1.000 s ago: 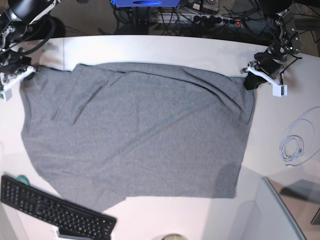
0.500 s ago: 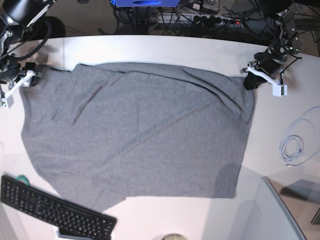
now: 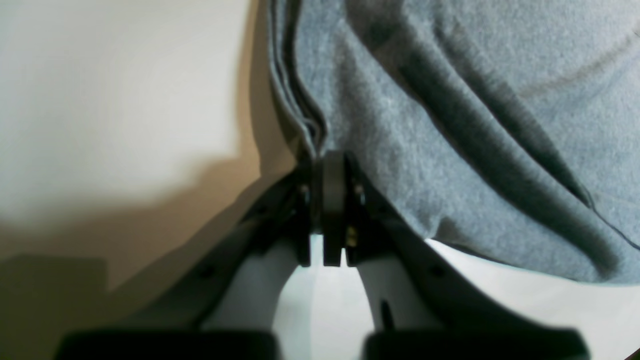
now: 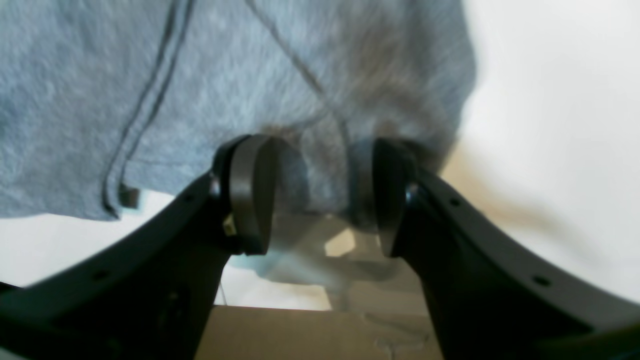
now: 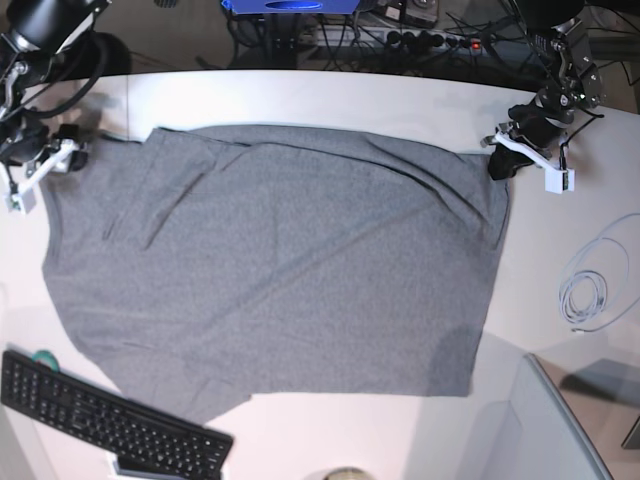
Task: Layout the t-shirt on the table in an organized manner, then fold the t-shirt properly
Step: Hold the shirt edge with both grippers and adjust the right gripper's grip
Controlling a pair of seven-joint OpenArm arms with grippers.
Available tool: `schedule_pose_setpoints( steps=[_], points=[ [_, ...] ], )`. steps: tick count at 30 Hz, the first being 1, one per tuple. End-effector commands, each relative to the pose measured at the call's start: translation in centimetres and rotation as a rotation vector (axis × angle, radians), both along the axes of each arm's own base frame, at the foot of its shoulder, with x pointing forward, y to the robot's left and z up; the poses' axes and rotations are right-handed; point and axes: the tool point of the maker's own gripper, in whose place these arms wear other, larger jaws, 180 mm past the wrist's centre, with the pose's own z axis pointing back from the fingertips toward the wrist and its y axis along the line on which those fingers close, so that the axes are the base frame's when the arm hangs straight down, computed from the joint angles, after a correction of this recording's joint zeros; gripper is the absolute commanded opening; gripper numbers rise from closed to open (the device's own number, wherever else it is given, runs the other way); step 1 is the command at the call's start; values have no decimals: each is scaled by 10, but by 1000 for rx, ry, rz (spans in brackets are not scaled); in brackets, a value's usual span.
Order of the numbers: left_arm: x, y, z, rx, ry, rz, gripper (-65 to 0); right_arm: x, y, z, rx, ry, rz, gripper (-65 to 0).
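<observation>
The heather-grey t-shirt [image 5: 280, 260] lies spread nearly flat across the white table [image 5: 300, 95], with a few creases near its far edge. My left gripper [image 5: 497, 162] is at the shirt's far right corner. In the left wrist view this gripper [image 3: 327, 167] is shut, pinching the t-shirt [image 3: 450, 125] by its hemmed edge. My right gripper [image 5: 62, 152] is at the far left corner. The right wrist view shows this gripper [image 4: 317, 190] open, its dark pads [image 4: 250, 190] apart, with the shirt's corner [image 4: 225, 90] lying loose in front of and partly between them.
A black keyboard [image 5: 110, 420] lies at the front left, partly beside the shirt's hem, with a small teal thing [image 5: 42, 357] by it. A coiled white cable [image 5: 588, 290] is at the right. A clear bin [image 5: 545, 430] stands at the front right. Cables and a power strip [image 5: 420, 40] run behind the table.
My right gripper has opened and let go of the shirt's far left corner, shifting slightly sideways. The left gripper and the shirt have stayed put.
</observation>
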Motion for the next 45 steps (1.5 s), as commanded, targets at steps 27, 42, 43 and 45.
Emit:
schedule_pose_setpoints(
  steps=[27, 42, 43, 45],
  points=[
    [4, 8, 7, 19, -19, -2, -650, 23, -45, 27, -88, -28, 7, -621],
    [4, 9, 8, 23, -22, -4, -650, 30, -44, 29, -132, 31, 102, -620],
    [4, 9, 8, 23, -22, -4, -650, 30, -47, 29, -133, 36, 58, -620],
    [4, 9, 8, 23, -22, -4, -650, 30, -49, 28, -131, 43, 4, -620]
  ],
)
